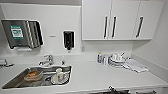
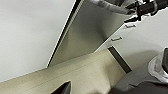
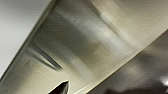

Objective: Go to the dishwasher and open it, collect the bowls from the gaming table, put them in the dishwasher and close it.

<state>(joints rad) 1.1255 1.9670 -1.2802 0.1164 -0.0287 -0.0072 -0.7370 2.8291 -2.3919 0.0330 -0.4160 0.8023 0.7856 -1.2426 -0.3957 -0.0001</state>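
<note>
The robot faces the counter (image 1: 100,77) low in the head view, sink (image 1: 15,82) lower left, while the dishwasher (image 2: 92,37) front fills the left wrist view's middle; opening it well likely means squaring to its handle, though neither gripper's opening can be told.

Bright, even light on the white counter (image 1: 100,75); soft blur throughout, glare streaks on the dishwasher (image 3: 100,45)
</note>
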